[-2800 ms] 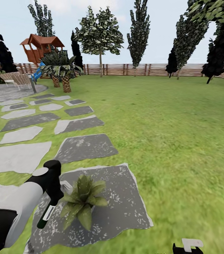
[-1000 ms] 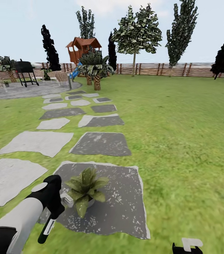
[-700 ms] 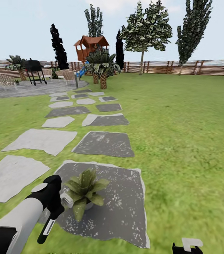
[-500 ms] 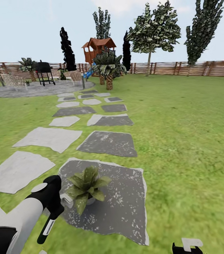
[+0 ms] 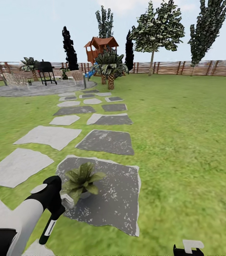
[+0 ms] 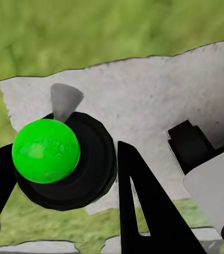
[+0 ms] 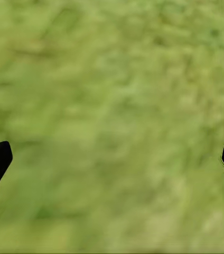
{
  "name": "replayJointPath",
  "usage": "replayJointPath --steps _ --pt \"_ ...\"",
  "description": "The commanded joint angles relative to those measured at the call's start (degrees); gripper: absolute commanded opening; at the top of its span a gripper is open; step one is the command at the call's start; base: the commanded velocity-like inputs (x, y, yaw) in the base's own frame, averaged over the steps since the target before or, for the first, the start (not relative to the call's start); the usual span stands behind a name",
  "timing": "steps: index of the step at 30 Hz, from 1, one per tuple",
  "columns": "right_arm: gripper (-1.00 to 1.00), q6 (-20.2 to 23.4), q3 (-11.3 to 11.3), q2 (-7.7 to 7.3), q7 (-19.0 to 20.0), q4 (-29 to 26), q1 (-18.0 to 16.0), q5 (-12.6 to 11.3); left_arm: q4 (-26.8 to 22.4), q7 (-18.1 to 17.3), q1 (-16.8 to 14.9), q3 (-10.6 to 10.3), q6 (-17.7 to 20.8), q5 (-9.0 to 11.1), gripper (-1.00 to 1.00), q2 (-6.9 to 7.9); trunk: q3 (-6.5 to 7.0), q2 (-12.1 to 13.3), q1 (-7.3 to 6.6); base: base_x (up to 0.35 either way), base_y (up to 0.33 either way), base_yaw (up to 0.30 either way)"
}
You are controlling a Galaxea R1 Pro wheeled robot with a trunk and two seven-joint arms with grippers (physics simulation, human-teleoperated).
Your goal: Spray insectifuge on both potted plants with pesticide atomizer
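With my left hand (image 6: 64, 169) clenched on the slim dark atomizer bottle (image 5: 48, 227), I should aim squarely at the leafy green rosette in its grey pot (image 5: 80, 179), lower left.

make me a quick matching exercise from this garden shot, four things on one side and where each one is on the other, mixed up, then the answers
Things:
1. potted plant
2. pesticide atomizer
3. barbecue grill
4. right gripper

Places:
A. on the round gravel patio at the far left
B. open above bare grass
C. on the near dark stepping slab
D. held in the left gripper, hanging down beside the plant

Pairs: 1-C, 2-D, 3-A, 4-B
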Motion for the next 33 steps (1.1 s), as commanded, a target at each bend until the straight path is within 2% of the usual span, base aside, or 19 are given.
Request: replayJointPath --steps 1,3,7,12,15,16,17,20,28,33 --pt "1.0 -0.2 -0.5 0.01 -0.2 0.1 0.0 0.6 -0.1 -0.6 -0.1 -0.4 0.5 -0.3 -1.0 0.01 -0.15 0.0 -0.01 0.136 -0.149 0.0" --pt "1.0 -0.2 -0.4 0.01 -0.2 0.1 0.0 0.6 -0.1 -0.6 -0.1 -0.5 0.5 -0.3 -1.0 -0.08 -0.32 0.0 -0.01 0.222 -0.083 0.0" --pt "1.0 -0.2 -0.5 0.01 -0.2 0.1 -0.1 0.6 -0.2 -0.5 -0.4 -0.6 0.5 -0.3 -1.0 -1.64 -0.68 0.0 -0.01 0.149 -0.019 0.0" --pt "1.0 -0.2 -0.4 0.01 -0.2 0.1 -0.1 0.6 -0.2 -0.9 -1.2 -0.7 0.7 -0.3 -1.0 -2.7 -1.13 0.0 -0.01 0.017 -0.002 0.0" --pt "1.0 -0.2 -0.4 0.01 -0.2 0.1 0.0 0.6 -0.2 -1.0 -3.4 -0.6 0.8 -0.3 -1.0 -3.13 -1.4 0.0 -0.01 0.001 0.0 0.0" --pt "1.0 -0.2 -0.4 0.01 -0.2 0.1 0.0 0.6 -0.2 -1.1 -4.2 -0.6 1.3 -0.3 -1.0 -3.12 -1.49 0.0 -0.01 0.0 0.0 0.0" --pt "1.0 -0.1 -0.4 -0.02 -0.1 0.1 0.0 0.6 -0.2 -1.1 -5.5 -0.8 4.3 -0.4 -1.0 -3.02 -1.51 0.0 -0.01 0.0 0.0 0.0" --pt "1.0 -0.1 -0.4 -0.33 0.0 0.4 0.0 0.9 -0.2 -1.2 -6.3 -0.9 6.4 -0.6 -1.0 -2.43 -1.54 0.0 -0.01 0.0 0.0 0.0" --pt "1.0 -0.1 -0.4 -0.35 0.0 0.2 0.0 0.9 -0.2 -1.2 -6.4 -0.9 6.5 -0.7 -1.0 -2.01 -1.63 0.0 -0.01 0.002 0.0 0.058" --pt "1.0 -0.1 -0.4 -0.34 -0.1 0.2 0.0 0.9 -0.3 -1.1 -6.4 -0.9 6.6 -0.9 -1.0 -2.04 -1.85 0.0 -0.01 0.258 -0.073 0.232"
